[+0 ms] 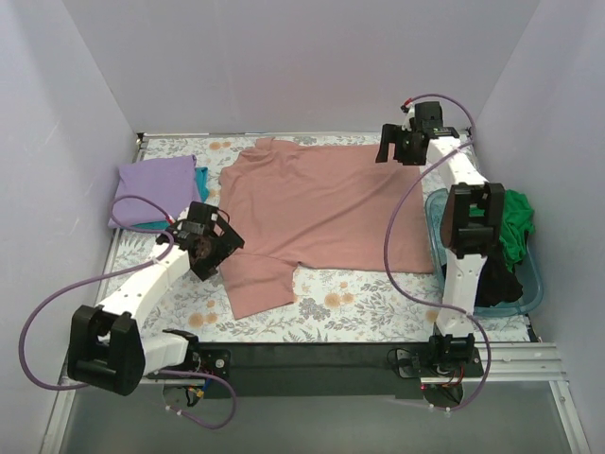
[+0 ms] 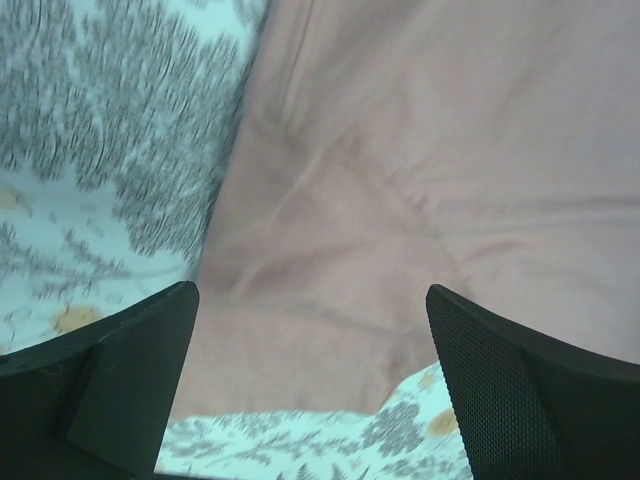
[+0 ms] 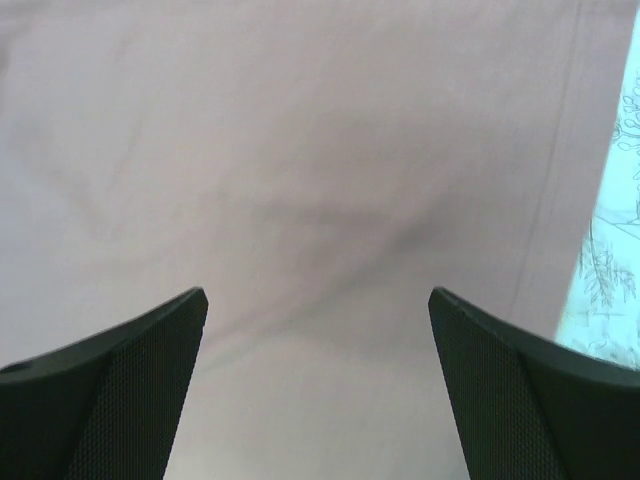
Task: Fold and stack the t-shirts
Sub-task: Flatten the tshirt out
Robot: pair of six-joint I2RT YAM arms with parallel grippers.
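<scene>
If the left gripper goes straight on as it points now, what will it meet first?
Probably the pink t-shirt, near its sleeve; nothing lies between it and the open left gripper, though depth is unclear.

I see the pink shirt as matt, soft cloth; the tub is glossy translucent plastic; finger pads look finely dimpled.

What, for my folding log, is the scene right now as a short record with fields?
pink shirt: spread flat on the table, unfolded
purple shirt: folded, far left, on a teal shirt
tub: right side, holds a green shirt and a black shirt
left gripper: open, over the pink shirt's near left sleeve
right gripper: open, over its far right corner
</scene>
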